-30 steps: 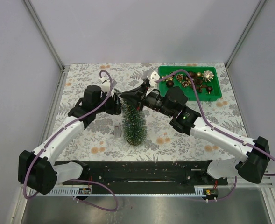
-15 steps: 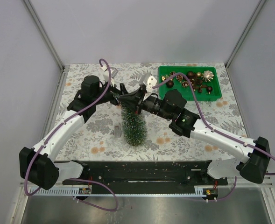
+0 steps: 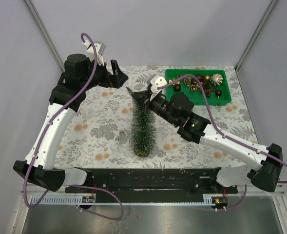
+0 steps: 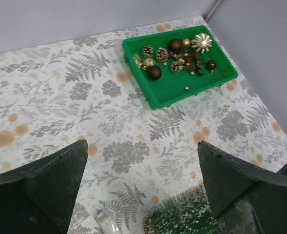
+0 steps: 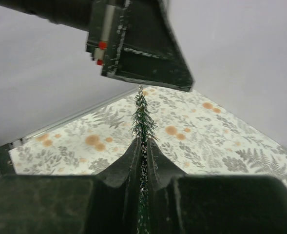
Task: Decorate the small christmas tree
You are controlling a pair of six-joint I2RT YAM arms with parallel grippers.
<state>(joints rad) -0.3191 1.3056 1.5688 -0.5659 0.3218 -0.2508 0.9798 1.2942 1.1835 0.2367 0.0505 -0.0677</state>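
Observation:
The small christmas tree stands on the flowered table, dark green with frosty tips. My right gripper is shut on its thin top; in the right wrist view the fingers pinch the stem and the tip pokes out beyond them. My left gripper hangs open, raised at the back left, apart from the tree. Its two fingers stand wide with only table between them, and the tree's bristles show at the bottom edge. The left gripper's body looms above the tip.
A green tray of brown and gold baubles and pinecones sits at the back right. A small clear object stands on the table just left of the tree's base. Grey walls close in the table.
My left gripper has opened, let go of the tree and risen away to the back left. The right gripper has stayed shut on the top, and the tree now stands straighter.

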